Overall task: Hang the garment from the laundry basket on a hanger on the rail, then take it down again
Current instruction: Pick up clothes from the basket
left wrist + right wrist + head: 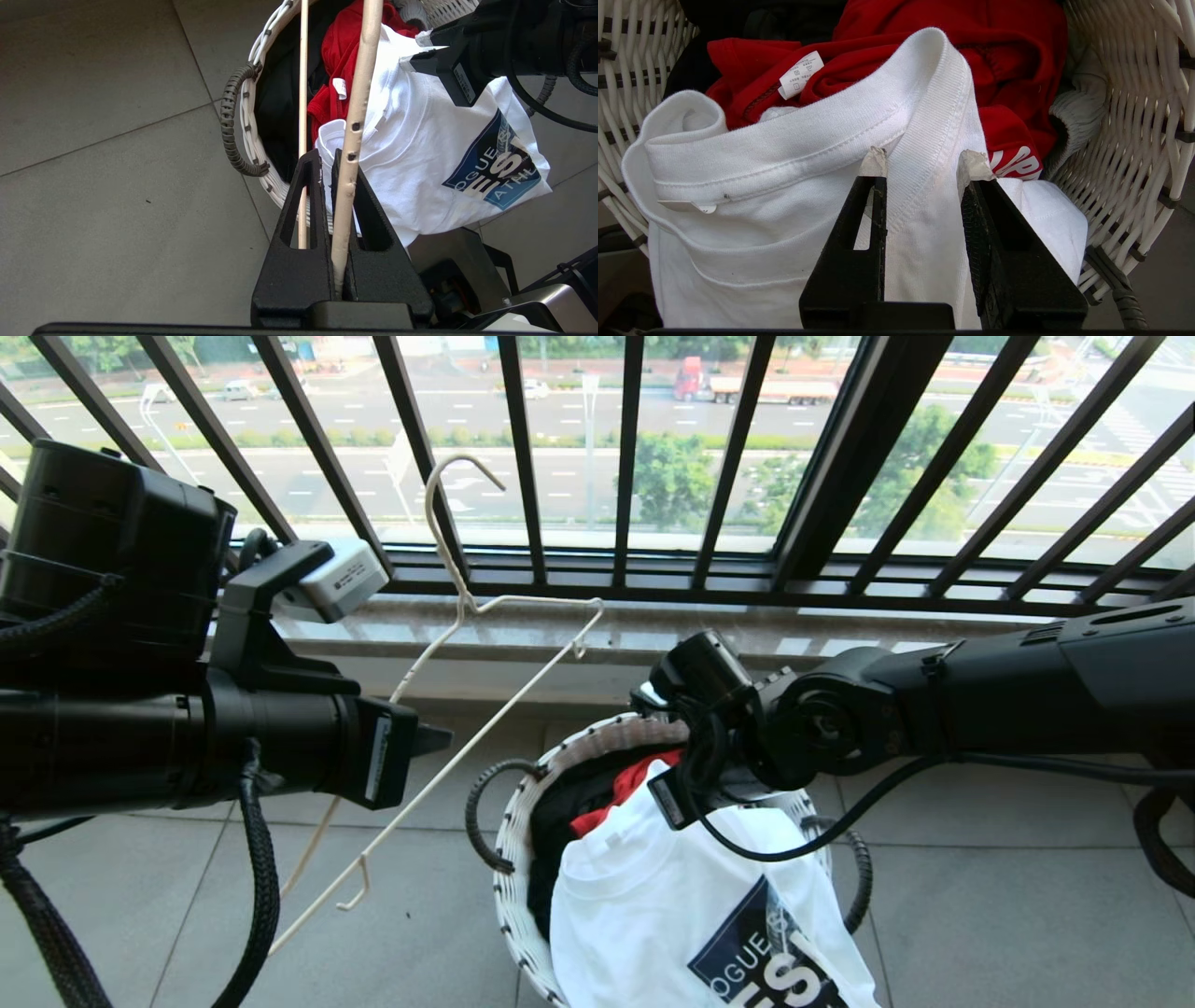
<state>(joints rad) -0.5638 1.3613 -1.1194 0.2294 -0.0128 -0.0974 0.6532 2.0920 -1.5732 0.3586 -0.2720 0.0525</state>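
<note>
Seen from the robot's head, a tiled balcony floor runs to a black barred window railing (653, 457) across the top of the frame, with a road beyond. At the left of the frame the left gripper (425, 739) is clamped shut on a sloping shoulder arm of the hanger (471, 607), a thin cream-white wire one, holding it up off the floor with its long hook pointing to the upper middle of the frame; it seems to be kept raised and out of the way, ready to take the shirt. At bottom centre sits the laundry basket (512, 859), round, white and woven, with dark loop handles. The garment (653, 915), a white T-shirt with a dark blue chest logo, lies on top and spills over the basket's near rim, above a red garment (616, 793) and a black garment (565, 812). The right gripper (924, 170) reaches in from the right of the frame; its wrist camera shows the fingers partly open, straddling the ribbed white collar with a fold of cloth between them but not pinched, probably because the collar gives a firm edge to lift by. The rail is not in view.
</note>
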